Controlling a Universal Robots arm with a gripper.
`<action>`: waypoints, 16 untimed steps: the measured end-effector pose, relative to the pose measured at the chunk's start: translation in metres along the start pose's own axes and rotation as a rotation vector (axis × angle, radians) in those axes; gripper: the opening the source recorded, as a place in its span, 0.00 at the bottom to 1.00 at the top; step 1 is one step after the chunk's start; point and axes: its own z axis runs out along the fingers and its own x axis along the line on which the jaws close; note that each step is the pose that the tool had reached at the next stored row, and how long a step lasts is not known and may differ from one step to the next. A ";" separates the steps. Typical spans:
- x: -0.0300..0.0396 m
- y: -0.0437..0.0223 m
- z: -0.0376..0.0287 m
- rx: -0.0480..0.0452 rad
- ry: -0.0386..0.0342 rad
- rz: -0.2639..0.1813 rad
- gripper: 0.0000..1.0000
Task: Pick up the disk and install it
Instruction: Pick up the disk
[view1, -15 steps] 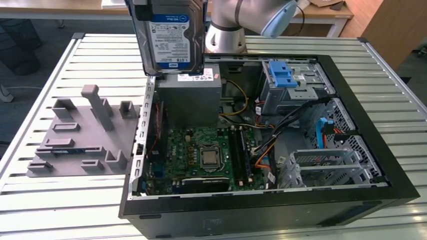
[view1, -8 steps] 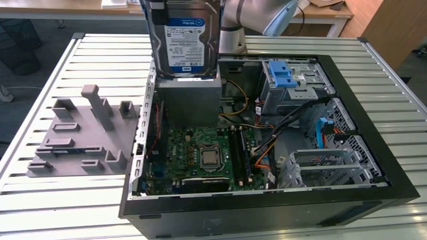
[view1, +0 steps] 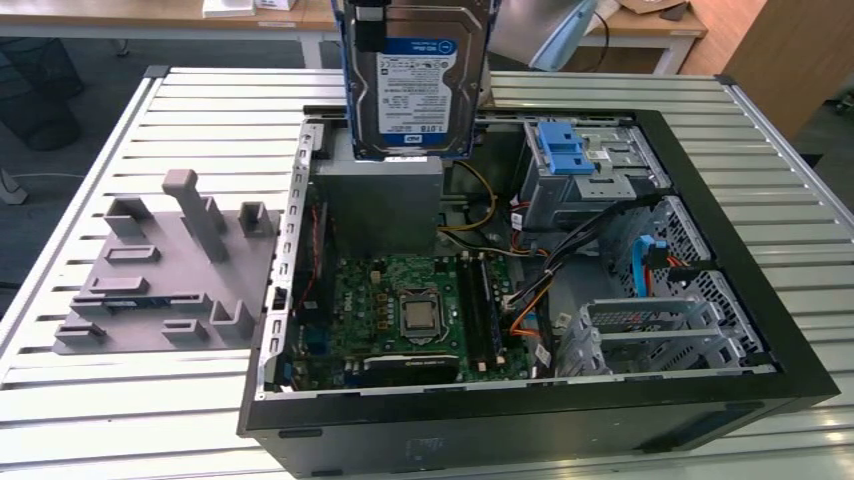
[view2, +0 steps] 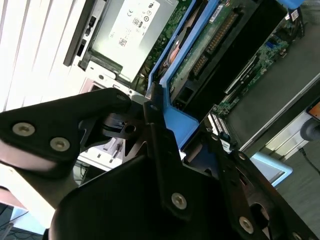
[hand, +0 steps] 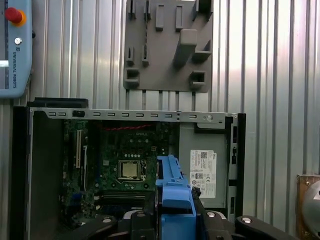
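Above computer case (view1: 755, 300), disk (view1: 411, 90) hangs upright, seemingly clamped in gripper (view2: 150, 111).

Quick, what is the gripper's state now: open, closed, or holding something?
Gripper: closed on the disk, holding it upright above the open computer case.

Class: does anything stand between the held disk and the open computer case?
Nothing visible covers the open case. The disk, clamped in the gripper, hangs above the grey power supply box; the blue-handled drive cage sits toward the exterior view's right.
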 end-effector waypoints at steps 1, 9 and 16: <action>0.0000 -0.0026 0.0001 0.0000 -0.0001 0.000 0.36; 0.0001 -0.0080 0.0004 0.0001 -0.0001 0.000 0.36; 0.0001 -0.0082 0.0004 0.0001 0.0000 0.000 0.36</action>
